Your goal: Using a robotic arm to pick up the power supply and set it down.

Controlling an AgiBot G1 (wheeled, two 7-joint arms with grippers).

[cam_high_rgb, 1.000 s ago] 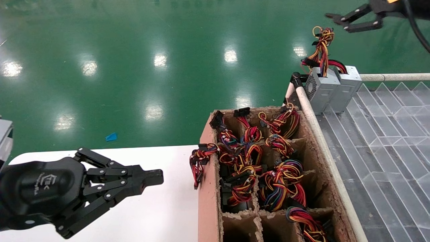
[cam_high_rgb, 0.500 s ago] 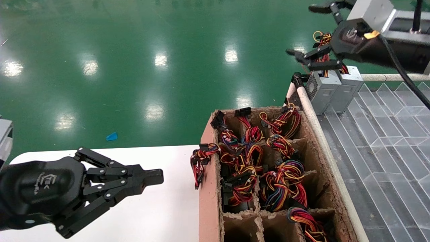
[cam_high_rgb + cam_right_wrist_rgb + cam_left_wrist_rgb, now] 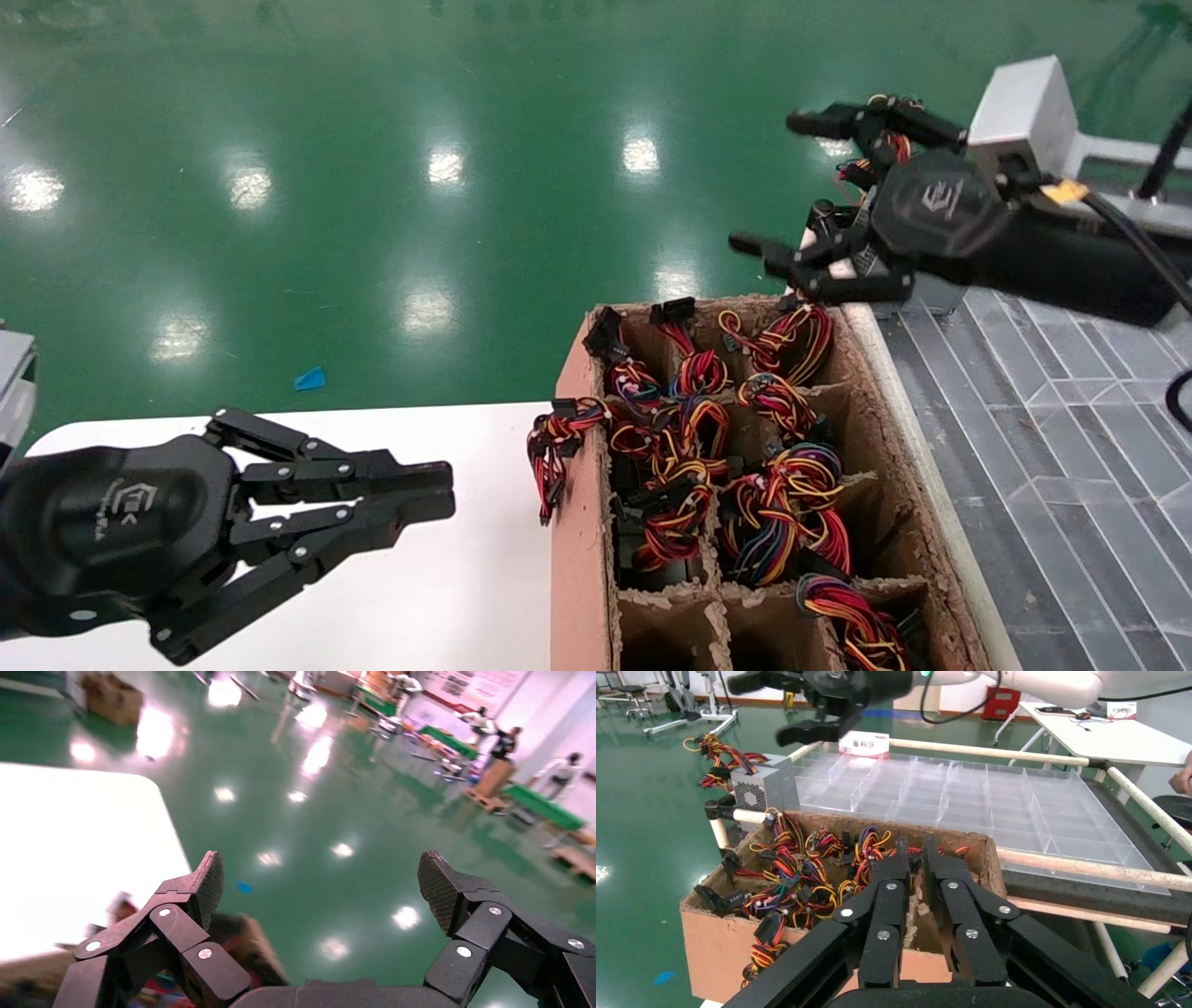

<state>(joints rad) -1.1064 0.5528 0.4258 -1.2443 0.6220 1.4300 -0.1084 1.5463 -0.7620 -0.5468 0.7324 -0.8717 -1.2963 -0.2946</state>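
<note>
The power supply (image 3: pixel 759 789) is a grey box with a round fan grille, standing at the corner of the clear tray, its yellow-red-black wire bundle (image 3: pixel 721 754) rising above it. In the head view my right arm covers the box and only a bit of its wires (image 3: pixel 900 146) shows. My right gripper (image 3: pixel 778 184) hangs wide open and empty beside that corner, above the far end of the cardboard box; its own view shows mostly green floor between the jaws of the right gripper (image 3: pixel 321 878). My left gripper (image 3: pixel 440 491) rests over the white table, its fingers a narrow gap apart.
A cardboard box (image 3: pixel 575 522) with divided cells holds several more supplies with coloured wire bundles. Right of it, past a pale pipe rail (image 3: pixel 899 401), lies the clear compartment tray (image 3: pixel 1071 391). The white table (image 3: pixel 447 596) is to the left, with green floor beyond.
My right arm has swung down and leftward from above the tray corner, now covering the power supply in the head view. My left gripper's fingers have parted slightly.
</note>
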